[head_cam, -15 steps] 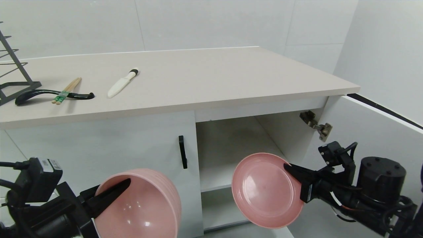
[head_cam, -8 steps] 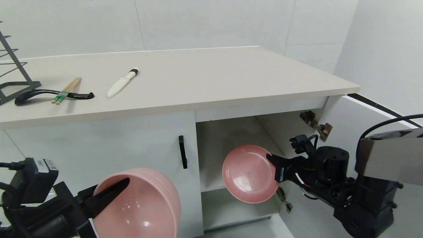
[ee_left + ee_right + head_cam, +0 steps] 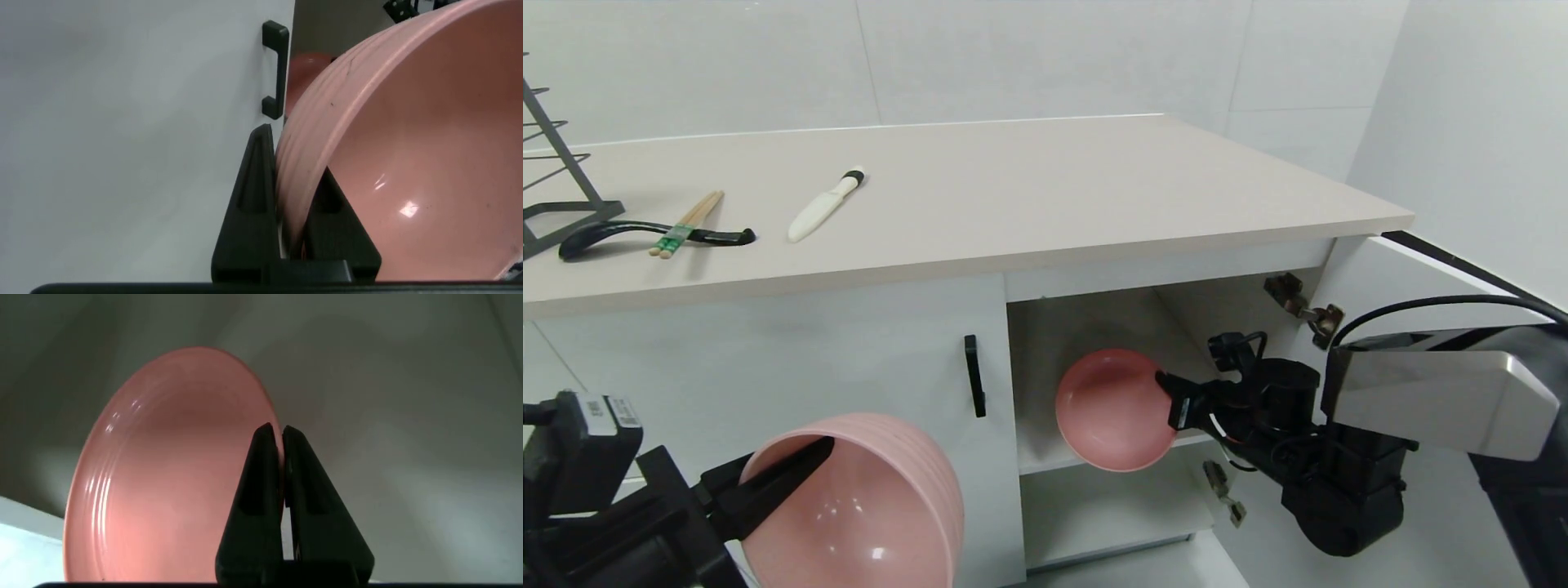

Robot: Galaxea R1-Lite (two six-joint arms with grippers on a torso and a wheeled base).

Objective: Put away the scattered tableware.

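Note:
A pink plate (image 3: 1111,408) hangs on edge inside the open cabinet (image 3: 1094,343), just above its middle shelf, with my right gripper (image 3: 1168,388) shut on its rim. The right wrist view has the plate (image 3: 163,465) pinched at its rim by the black fingers (image 3: 263,490). Low at the left, in front of the shut cabinet door, my left gripper (image 3: 805,457) is shut on the rim of a ribbed pink bowl (image 3: 866,514). The left wrist view has that bowl (image 3: 409,147) with one finger on each side of its wall. On the counter lie chopsticks (image 3: 686,222), a black spoon (image 3: 637,233) and a white knife (image 3: 825,206).
The right cabinet door (image 3: 1437,278) stands wide open, hinges (image 3: 1303,306) showing. The left door carries a black handle (image 3: 972,376). A dark wire rack (image 3: 556,171) stands at the counter's far left. A lower shelf (image 3: 1111,514) lies under the plate.
My right arm has carried the plate leftward and deeper into the open cabinet. The left gripper with the bowl has barely moved.

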